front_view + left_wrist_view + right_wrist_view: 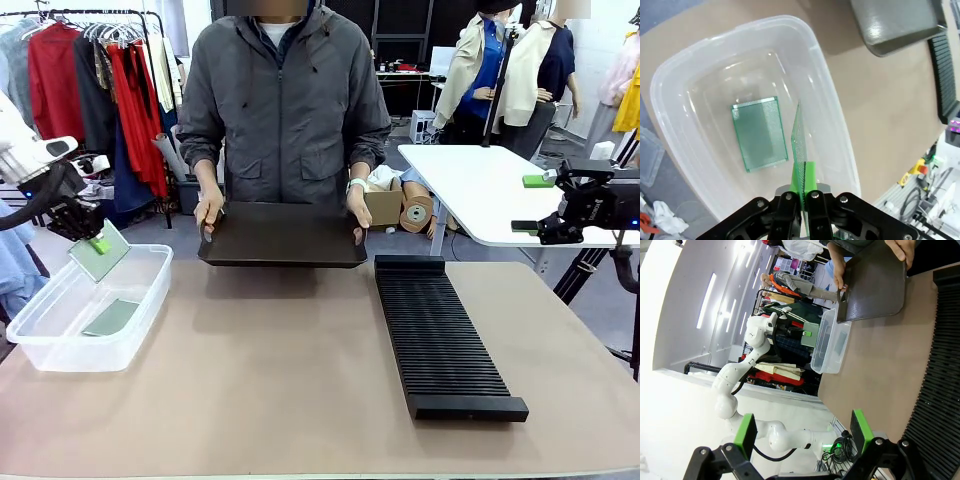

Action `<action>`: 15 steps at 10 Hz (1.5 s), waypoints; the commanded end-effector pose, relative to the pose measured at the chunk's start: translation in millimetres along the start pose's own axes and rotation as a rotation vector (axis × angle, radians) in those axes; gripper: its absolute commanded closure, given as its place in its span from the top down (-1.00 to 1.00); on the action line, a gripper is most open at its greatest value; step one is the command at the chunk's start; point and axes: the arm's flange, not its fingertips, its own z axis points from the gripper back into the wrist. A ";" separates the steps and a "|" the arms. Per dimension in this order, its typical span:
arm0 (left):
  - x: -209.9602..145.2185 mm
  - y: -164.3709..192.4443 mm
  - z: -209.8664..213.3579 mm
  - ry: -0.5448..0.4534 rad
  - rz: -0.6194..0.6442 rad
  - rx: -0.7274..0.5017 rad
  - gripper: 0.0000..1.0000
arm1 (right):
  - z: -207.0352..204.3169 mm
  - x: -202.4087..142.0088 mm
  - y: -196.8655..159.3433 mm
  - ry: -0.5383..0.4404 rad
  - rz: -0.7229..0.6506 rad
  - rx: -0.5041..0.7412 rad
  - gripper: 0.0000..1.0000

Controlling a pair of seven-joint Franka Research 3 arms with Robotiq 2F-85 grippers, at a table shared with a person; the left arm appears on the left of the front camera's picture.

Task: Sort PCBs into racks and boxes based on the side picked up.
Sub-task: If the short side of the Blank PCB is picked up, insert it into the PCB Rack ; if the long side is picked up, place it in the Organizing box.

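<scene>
Left pincer (801, 192) clamping PCB (799, 145) above box (832, 115)

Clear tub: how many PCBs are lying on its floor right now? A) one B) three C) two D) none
A: one PCB lies flat on the floor of the clear tub; the second board is held on edge above it in the shut left gripper.

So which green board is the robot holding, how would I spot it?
Find the clear box at the table's left end. Above it, the left gripper pinches one PCB by its edge. Unlike the other PCB lying flat inside, this one hangs tilted in the air.
</scene>
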 end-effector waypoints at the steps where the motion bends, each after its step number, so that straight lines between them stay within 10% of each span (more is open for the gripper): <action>1: -5.9 4.4 -17.4 -0.013 0.040 0.037 -1.00 | 1.4 0.6 2.7 0.012 -0.001 -0.002 1.00; 15: -10.0 40.9 -110.4 0.024 0.132 -0.032 -1.00 | 1.4 0.6 2.7 0.012 -0.001 -0.002 1.00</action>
